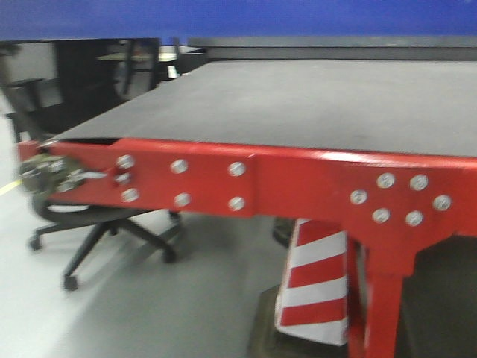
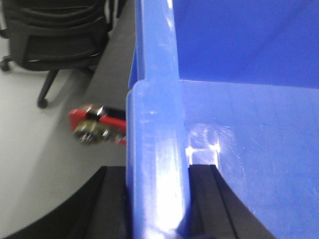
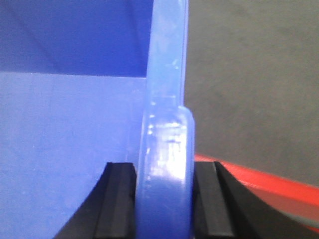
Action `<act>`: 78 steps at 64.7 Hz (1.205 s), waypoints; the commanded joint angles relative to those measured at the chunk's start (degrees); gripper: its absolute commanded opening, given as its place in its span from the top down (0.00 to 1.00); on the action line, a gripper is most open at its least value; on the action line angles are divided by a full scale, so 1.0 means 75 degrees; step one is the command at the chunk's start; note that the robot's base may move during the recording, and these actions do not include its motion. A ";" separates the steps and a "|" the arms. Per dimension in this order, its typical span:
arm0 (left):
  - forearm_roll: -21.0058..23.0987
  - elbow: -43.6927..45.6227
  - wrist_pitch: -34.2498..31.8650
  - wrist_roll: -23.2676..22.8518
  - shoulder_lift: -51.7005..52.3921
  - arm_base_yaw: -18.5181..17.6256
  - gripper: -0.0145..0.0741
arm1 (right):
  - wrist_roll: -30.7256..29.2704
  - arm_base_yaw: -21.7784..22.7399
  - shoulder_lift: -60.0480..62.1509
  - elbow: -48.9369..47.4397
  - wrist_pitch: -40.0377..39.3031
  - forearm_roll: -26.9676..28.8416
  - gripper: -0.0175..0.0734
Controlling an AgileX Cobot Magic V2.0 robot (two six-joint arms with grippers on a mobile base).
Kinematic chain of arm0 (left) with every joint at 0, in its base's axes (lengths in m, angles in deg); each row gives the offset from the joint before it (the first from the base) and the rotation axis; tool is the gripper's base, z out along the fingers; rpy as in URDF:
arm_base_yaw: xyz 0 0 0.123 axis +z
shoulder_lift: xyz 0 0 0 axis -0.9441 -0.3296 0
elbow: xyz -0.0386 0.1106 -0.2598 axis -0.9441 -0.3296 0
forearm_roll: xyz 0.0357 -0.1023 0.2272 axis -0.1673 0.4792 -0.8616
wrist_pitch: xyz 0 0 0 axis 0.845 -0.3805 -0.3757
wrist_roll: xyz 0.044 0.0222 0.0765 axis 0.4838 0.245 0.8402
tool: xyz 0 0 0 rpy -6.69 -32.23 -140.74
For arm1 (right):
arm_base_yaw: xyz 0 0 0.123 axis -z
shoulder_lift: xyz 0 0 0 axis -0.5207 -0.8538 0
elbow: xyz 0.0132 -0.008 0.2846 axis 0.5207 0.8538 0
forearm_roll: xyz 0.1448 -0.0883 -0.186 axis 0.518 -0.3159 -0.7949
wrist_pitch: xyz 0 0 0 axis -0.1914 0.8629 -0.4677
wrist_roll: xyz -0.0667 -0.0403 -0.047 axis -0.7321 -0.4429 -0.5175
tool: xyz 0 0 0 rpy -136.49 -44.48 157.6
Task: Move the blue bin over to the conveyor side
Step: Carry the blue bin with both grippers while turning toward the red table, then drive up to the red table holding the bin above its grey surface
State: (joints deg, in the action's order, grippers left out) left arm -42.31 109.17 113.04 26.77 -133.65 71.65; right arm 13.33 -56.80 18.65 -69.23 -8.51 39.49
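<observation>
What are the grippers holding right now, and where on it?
The blue bin: left gripper and right gripper each clamp its rolled rim, fingers either side of it.

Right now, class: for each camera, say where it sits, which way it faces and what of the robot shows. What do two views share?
Front camera: behind the glossy royal-blue plastic bin, facing forward across the dark-grey woven belt and glossy red metal frame; no robot parts show.
Left wrist: looks along the bin's rim; the left gripper clamps it.
Right wrist: looks along the rim too; the right gripper clamps it.
Both wrist views share bin, belt and frame.
</observation>
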 commanded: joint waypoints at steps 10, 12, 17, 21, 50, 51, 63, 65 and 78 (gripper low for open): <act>-0.0141 0.0137 -0.0780 0.0054 0.0144 -0.0024 0.86 | -0.0084 0.0006 0.0158 -0.0120 -0.0660 -0.0500 0.90; -0.0141 0.0137 -0.0780 0.0054 0.0144 -0.0024 0.86 | -0.0084 0.0006 0.0158 -0.0120 -0.0660 -0.0500 0.90; -0.0157 0.0137 -0.0780 0.0054 0.0144 -0.0024 0.86 | -0.0084 0.0006 0.0158 -0.0120 -0.0660 -0.0500 0.90; -0.0157 0.0137 -0.0780 0.0054 0.0144 -0.0024 0.86 | -0.0084 0.0006 0.0158 -0.0120 -0.0660 -0.0500 0.90; -0.0157 0.0137 -0.0780 0.0054 0.0144 -0.0024 0.86 | -0.0084 0.0006 0.0158 -0.0120 -0.0674 -0.0500 0.90; -0.0157 0.0137 -0.0780 0.0054 0.0144 -0.0024 0.86 | -0.0084 0.0006 0.0158 -0.0120 -0.0674 -0.0500 0.90; -0.0157 0.0137 -0.0780 0.0054 0.0144 -0.0024 0.86 | -0.0084 0.0006 0.0158 -0.0120 -0.0688 -0.0500 0.90; -0.0157 0.0137 -0.0780 0.0054 0.0144 -0.0024 0.86 | -0.0084 0.0006 0.0158 -0.0120 -0.0688 -0.0500 0.90; -0.0157 0.0137 -0.0780 0.0054 0.0144 -0.0024 0.86 | -0.0084 0.0006 0.0158 -0.0120 -0.0688 -0.0500 0.90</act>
State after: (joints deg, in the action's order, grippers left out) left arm -42.41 109.17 113.04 26.77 -133.65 71.65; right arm 13.33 -56.80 18.65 -69.23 -8.51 39.49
